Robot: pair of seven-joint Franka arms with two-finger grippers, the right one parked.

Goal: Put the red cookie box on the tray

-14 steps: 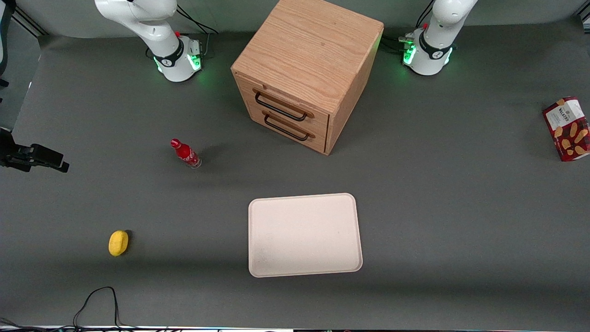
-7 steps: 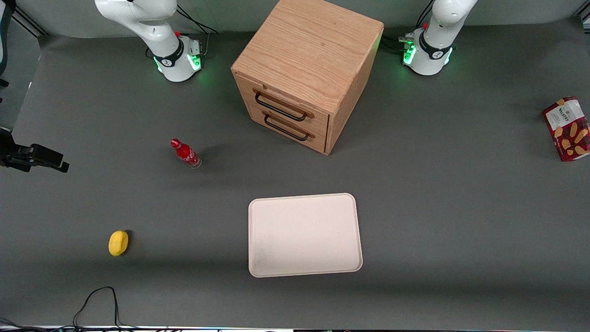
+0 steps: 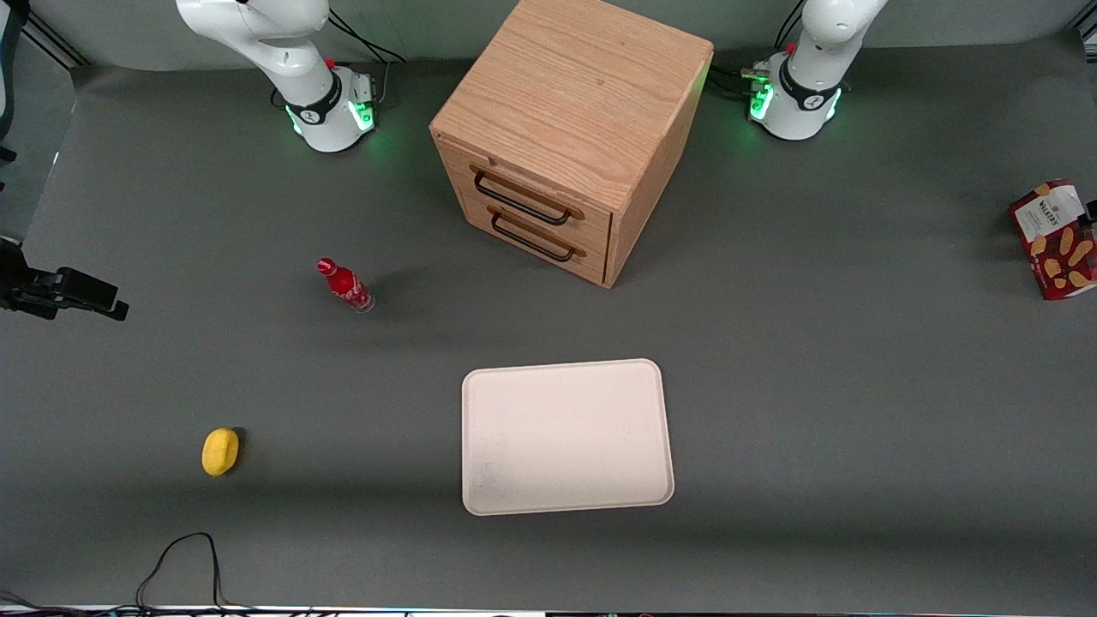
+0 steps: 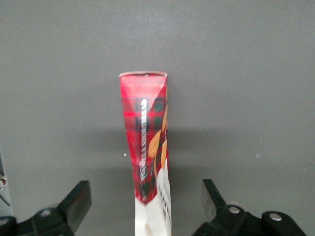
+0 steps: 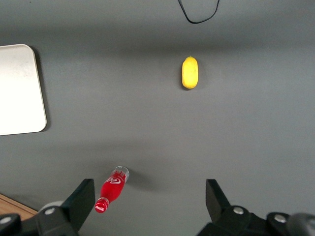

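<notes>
Overhead, the working arm's pincer (image 4: 146,206) hangs above the red cookie box (image 4: 147,147), pointing down at it. Its two dark fingers (image 4: 76,204) are spread wide, one on each side of the carton's narrow edge and clear of it, holding nothing. In the front view only a small dark part of the pincer (image 3: 1090,210) shows at the picture's edge, touching or just over the box.

Going across the gray table (image 3: 814,386) from the parked arm's end: a yellow lemon-like fruit (image 3: 219,451) lies near the front camera. A small red bottle (image 3: 345,285) with a red cap stands farther from the camera than the fruit. A wooden cabinet (image 3: 566,128) with two drawers and dark handles sits mid-table between the two arm bases. The cream-white tray (image 3: 566,435) lies flat, nearer to the camera than the cabinet, with nothing on it. The red cookie box (image 3: 1052,240) stands at the working arm's end of the table, well apart from the tray. Open table lies between box and tray.
</notes>
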